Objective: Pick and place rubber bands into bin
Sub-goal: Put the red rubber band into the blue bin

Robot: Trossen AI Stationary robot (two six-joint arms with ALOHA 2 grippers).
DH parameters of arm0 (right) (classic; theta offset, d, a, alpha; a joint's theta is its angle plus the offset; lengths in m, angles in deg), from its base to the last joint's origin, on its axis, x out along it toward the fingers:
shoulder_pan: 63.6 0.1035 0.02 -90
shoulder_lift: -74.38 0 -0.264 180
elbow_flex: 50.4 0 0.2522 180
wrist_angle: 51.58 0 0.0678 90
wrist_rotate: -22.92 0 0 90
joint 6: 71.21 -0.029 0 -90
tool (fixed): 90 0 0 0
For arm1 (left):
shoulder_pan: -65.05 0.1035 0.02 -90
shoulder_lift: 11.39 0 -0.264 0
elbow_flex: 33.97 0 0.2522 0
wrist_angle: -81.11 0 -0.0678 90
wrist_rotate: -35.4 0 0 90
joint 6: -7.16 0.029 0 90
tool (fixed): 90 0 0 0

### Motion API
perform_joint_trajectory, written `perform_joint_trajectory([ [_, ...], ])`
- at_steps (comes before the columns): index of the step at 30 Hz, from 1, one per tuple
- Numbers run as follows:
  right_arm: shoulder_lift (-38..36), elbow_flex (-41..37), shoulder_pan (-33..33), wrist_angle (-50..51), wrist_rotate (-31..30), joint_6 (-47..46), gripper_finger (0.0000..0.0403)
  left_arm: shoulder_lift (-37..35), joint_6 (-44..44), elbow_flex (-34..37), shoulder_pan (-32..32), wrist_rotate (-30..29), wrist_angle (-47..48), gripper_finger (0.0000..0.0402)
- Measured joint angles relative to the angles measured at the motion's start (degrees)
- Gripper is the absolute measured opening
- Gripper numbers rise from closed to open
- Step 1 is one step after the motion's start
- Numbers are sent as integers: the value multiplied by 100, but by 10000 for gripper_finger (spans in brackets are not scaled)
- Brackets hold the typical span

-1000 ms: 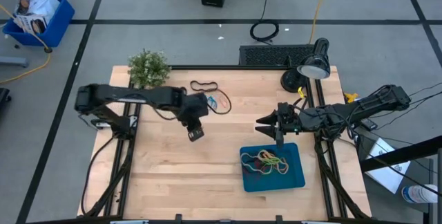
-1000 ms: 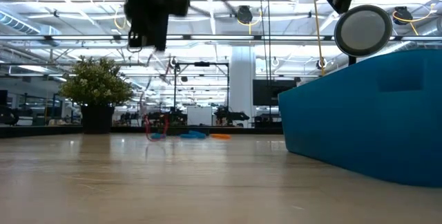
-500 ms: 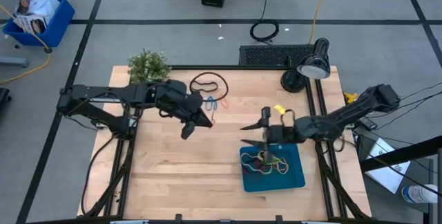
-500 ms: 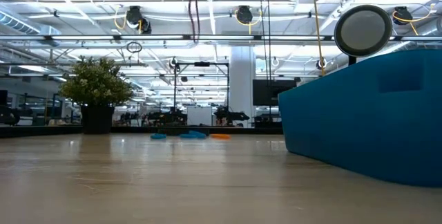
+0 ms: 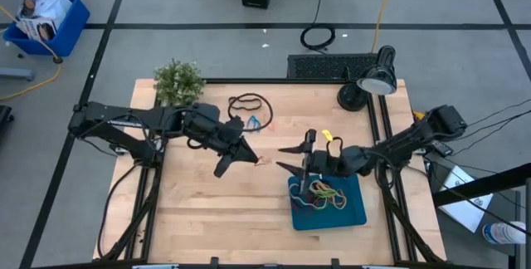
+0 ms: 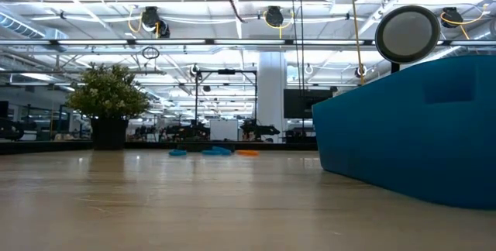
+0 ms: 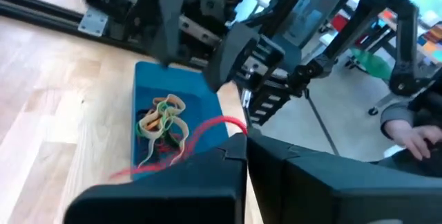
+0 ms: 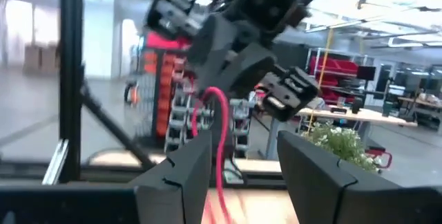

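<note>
My left gripper (image 5: 249,156) hovers over the middle of the table, shut on a red rubber band (image 7: 207,128) that trails below it. My right gripper (image 5: 280,158) faces it from the table's right, open. In the right wrist view the band (image 8: 219,141) hangs between the two fingers, and I cannot tell whether it touches them. The teal bin (image 5: 355,212) sits near the front right with several rubber bands (image 5: 322,193) in it. More bands lie on the table at the far side: a black loop (image 5: 249,101) and blue and orange ones (image 5: 259,122). My left gripper pinches the red rubber band at one end of its loop (image 7: 233,122) between its two shut fingers. The fingers slant slightly downward, coming from the table's left. The band is lifted clear of the table and hangs slack below and ahead of the fingertips.
A potted plant (image 5: 178,80) stands at the far left corner and a desk lamp (image 5: 373,80) at the far right. Bare wood lies between the bin and the table's left edge. A person's hand (image 7: 414,135) shows beyond the table.
My left gripper has risen and gone a little toward the table's right, tipping from pointing down toward nearly level; the red band has come up off the table with it. My right gripper has gone toward the table's left, up to the left gripper, rolling as it went.
</note>
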State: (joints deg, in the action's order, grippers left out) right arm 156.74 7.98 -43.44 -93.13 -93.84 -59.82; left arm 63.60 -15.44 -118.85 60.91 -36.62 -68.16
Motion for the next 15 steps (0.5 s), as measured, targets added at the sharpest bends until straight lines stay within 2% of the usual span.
perform_joint_trajectory([
  [2,127,6,-80,-256,157,-116,160,-1,-10,0,-11,-2,-50,14],
  [7,364,245,-179,-143,450,-235,160,-1,-8,1,-11,-46,-59,4],
  [11,523,632,-182,274,426,-166,160,-1,-17,0,-11,-121,-57,17],
  [15,558,980,-266,923,424,-169,160,-1,-17,0,-7,-136,-57,10],
])
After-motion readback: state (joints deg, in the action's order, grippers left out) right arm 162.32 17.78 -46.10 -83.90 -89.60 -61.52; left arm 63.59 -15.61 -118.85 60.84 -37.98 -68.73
